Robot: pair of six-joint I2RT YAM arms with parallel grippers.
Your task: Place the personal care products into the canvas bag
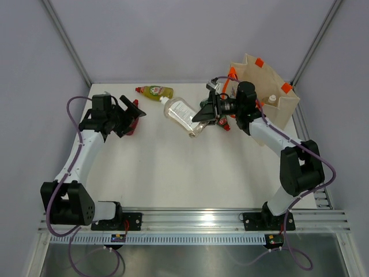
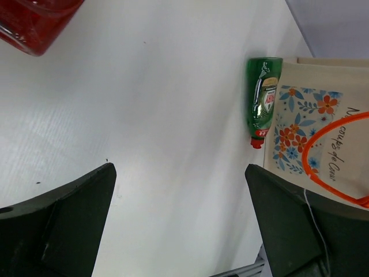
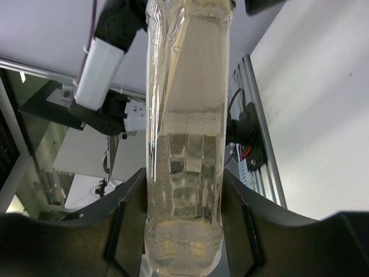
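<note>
- Step: right arm is carrying a clear bottle (image 1: pixel 180 113) toward the bag (image 1: pixel 278 98); I judge it mid-transfer, not yet over the opening.
- Right gripper (image 3: pixel 183 196) is clamping the clear bottle, fingers pressing both sides of its body. It looks lifted off the table, white cap pointing away toward the back left.
- Right arm pose: elbow is bending out near the right edge, forearm reaching forward, wrist sitting just left of the bag with the gripper facing table centre.
- Next move: the wrist needs swinging right and up over the bag rim, bottle tipped to drop end-first, then the jaws need releasing. The bottle is long, so snagging the rim or an orange handle is the risk.
- Left gripper (image 2: pixel 180 190) is standing wide open, holding nothing, hovering at the left side beside the red bottle (image 2: pixel 34 23).
- Left arm is folding back on itself, elbow low by its base, apparently lining up on the red bottle.
- On the table: yellow bottle (image 1: pixel 154 91) at the back, green bottle (image 2: pixel 262 98) lying against the bag's printed side.
</note>
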